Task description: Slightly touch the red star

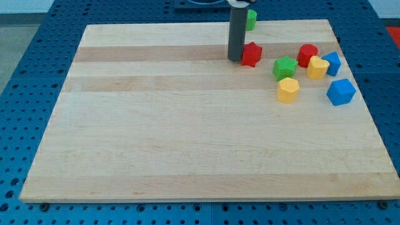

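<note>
1. The red star point(252, 54) lay near the top edge of the wooden board point(187, 144), and my tip point(235, 59) stood against its left side, seemingly touching it.
2. There were no fingers: the arm ended in a plain rod that gripped nothing.
3. Right of the star lay two red blocks in all, counting the star and the other red block point(307, 55).
4. There were two green ones: a green star point(285, 67) to the right of the red star, and a green block point(250, 19) above it, partly hidden by the rod.
5. Two yellow blocks point(288, 90) point(317, 67) and two blue blocks point(340, 92) point(332, 63) lay further right.
</note>
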You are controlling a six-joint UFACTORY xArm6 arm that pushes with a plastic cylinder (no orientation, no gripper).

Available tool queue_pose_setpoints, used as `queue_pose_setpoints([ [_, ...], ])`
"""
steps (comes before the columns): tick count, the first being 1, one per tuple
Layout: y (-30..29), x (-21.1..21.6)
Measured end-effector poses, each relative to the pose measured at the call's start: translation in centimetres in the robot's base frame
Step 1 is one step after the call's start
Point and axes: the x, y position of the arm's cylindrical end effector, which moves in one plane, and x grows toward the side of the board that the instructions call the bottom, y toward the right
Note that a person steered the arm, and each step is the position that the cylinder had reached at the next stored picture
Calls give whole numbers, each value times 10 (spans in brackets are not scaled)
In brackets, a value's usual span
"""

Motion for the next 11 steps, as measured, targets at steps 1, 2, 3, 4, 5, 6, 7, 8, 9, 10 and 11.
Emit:
queue_pose_setpoints([
  [1, 0, 0],
  [2, -2, 8],
  [3, -1, 41],
  [4, 13, 69],
  [5, 30, 76],
  [6, 42, 73],
  [7, 48, 57],
  [8, 51, 33],
  [9, 61, 8],
  [10, 81, -10],
  [11, 104, -19],
])
